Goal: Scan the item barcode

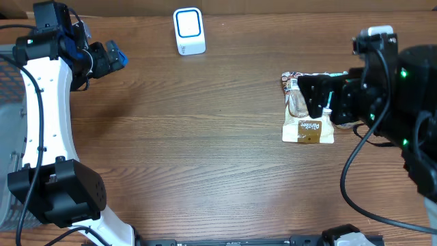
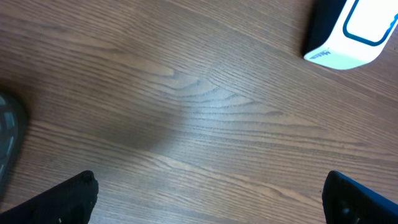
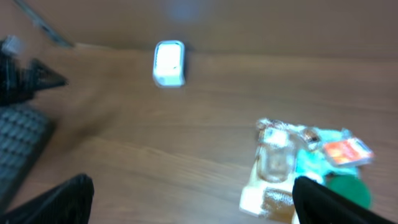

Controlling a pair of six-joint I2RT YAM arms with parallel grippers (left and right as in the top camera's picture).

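The snack packet [image 1: 308, 128] is laid flat on the wooden table [image 1: 205, 150], well apart from the white scanner [image 1: 188, 31]. The right gripper [image 1: 311, 96] is moving high above it, jaws spread. The left gripper [image 1: 115, 58] is parked aside, also spread, empty.

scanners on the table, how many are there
1. The white scanner stands near the far edge of the table, well apart from the snack packet at the right. Parts of the table are covered in the overhead view, so another could be hidden.
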